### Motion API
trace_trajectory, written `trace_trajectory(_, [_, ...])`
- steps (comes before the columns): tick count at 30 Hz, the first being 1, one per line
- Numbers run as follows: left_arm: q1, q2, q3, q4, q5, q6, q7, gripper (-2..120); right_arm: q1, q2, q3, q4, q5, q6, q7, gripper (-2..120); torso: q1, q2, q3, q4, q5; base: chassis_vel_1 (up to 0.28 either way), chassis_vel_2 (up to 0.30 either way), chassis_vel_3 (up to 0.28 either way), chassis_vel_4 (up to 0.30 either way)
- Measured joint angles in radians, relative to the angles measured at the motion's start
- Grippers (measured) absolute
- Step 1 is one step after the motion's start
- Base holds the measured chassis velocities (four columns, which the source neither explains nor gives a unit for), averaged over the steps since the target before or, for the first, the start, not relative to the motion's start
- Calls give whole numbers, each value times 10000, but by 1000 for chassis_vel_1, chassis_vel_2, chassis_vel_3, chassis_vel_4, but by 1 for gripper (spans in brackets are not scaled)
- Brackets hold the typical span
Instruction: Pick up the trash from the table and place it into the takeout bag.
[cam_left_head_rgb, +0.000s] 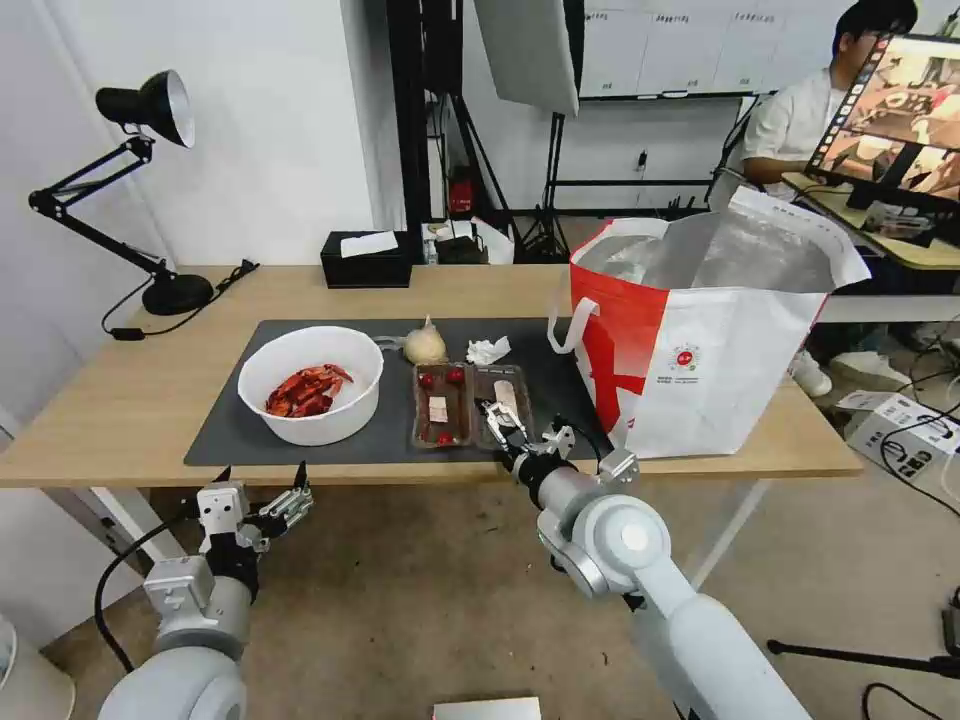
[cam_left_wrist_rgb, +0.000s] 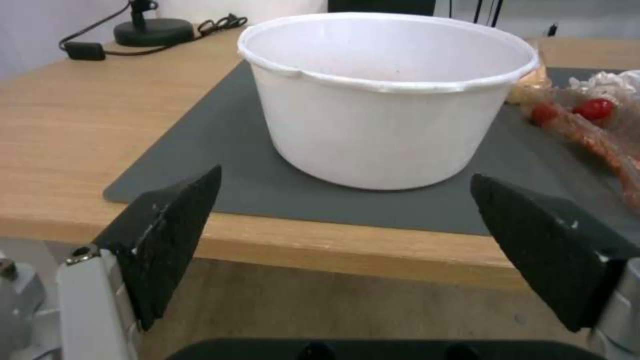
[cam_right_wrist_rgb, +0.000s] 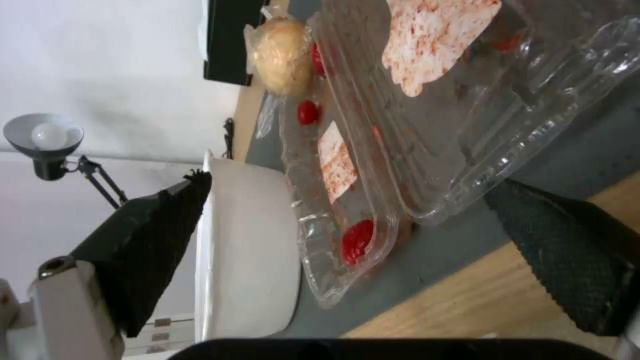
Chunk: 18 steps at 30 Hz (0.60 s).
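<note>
Right gripper at frame centre, fingers apart over the near edge of the clamshell box on the mat. Left gripper lower left, fingers apart, below the table edge facing the bowl. Takeout bag stands right of centre.

A robotics laboratory or recording studio set up in an office-type room. A light-wood surface on white legs stands on a bare concrete floor against plain white walls. Studio equipment marks the space as a filming area: a softbox panel on black stands, tripod legs, and a black articulated desk lamp standing on the staged surface. Loose cables and a power adapter lie on the floor. Behind, a desk carries a monitor displaying camera footage, and a whiteboard hangs on the rear wall.
</note>
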Motion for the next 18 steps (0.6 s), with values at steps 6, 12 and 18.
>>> trace_trajectory(6, [-6,-6,10,59,-3,-18,-1,100,23,13,-150,-61,-603,-17,-338,100,0,0,0,0,0,0,0,0,0])
trace_trajectory(12, [-14,-55,16,90,-4,-27,0,100,-39,-50,-338,-228,-1820,-126,-934,100,0,0,0,0,0,0,0,0,0])
trace_trajectory(18, [13,-76,4,90,-4,-41,2,100,-6,-118,-423,-139,-2394,-180,-1115,100,0,0,0,0,0,0,0,0,0])
